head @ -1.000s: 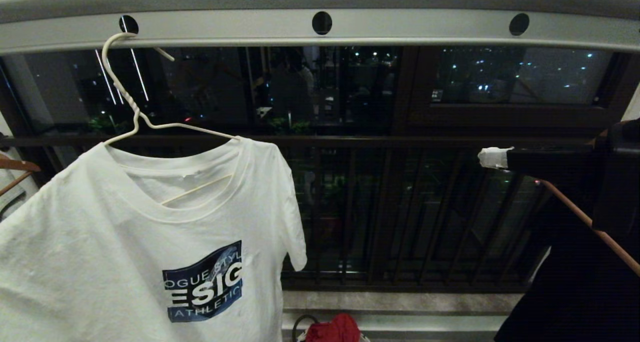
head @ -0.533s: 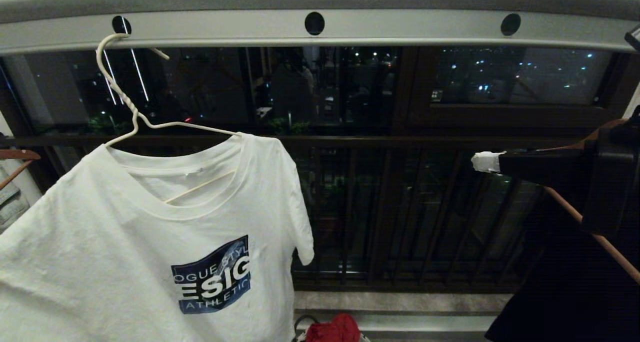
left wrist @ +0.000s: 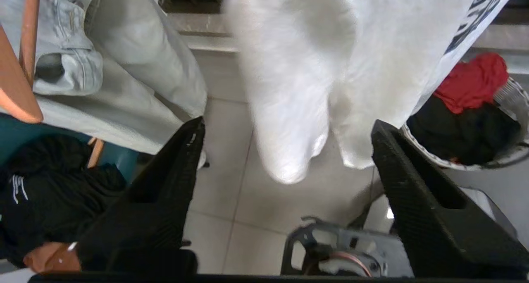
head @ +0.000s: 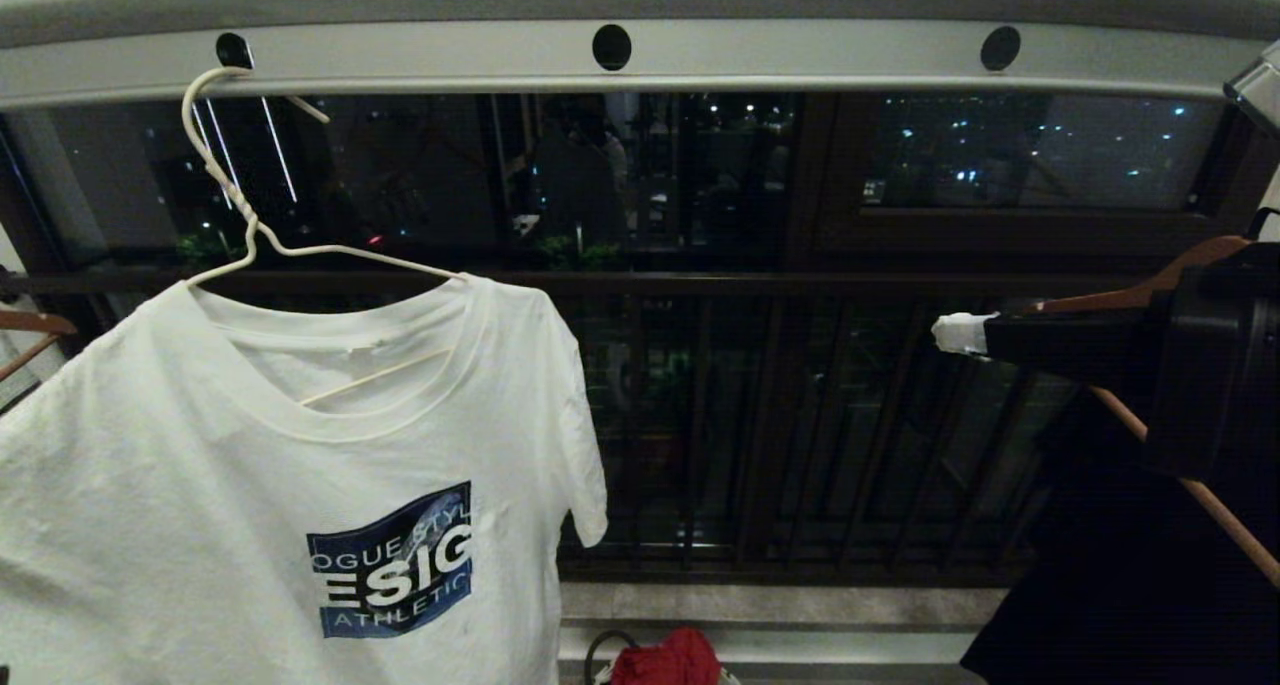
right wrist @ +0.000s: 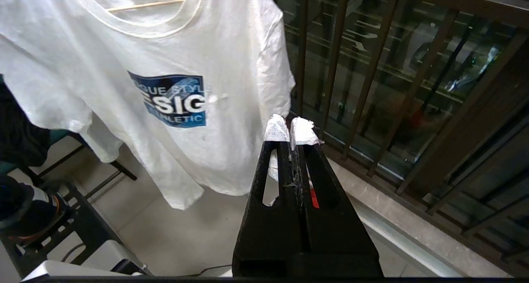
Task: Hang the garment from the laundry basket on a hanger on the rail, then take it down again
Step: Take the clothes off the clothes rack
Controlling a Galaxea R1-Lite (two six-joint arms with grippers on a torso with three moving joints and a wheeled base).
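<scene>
The head view showed the garment (head: 280, 465), a white T-shirt with a dark blue chest print, hanging on the thin white wire hanger (head: 250, 235), whose hook sat in a round hole of the pale rail (head: 640, 50) at the robot's left. Only that view took in the rail and the hanger's twisted neck. At its lower edge a red cloth (head: 665, 657) showed, and at the right a black garment (head: 1130, 565) hung on a brown wooden hanger (head: 1190, 365).

The left wrist view looked down from beside the hanging shirt and gave what the head view did not: the shirt's lower hem and sleeve dangling over the tiled floor (left wrist: 231, 200), and the laundry basket (left wrist: 510, 97) on the floor, its patterned rim visible, with the red cloth and dark clothing inside. Pale jeans and another wooden hanger (left wrist: 16, 80) hung to the other side. The left gripper (left wrist: 285, 138) stood wide apart, its two black fingers (left wrist: 165, 200) on either side of the hem's hanging end, holding nothing and not touching the cloth.

The right wrist view showed the shirt's front and print from the side, with the dark window railing (right wrist: 372, 89) beyond. The right gripper (right wrist: 289, 130) was closed, its white-taped tips pressed together and empty, level in the air well apart from the shirt.
</scene>
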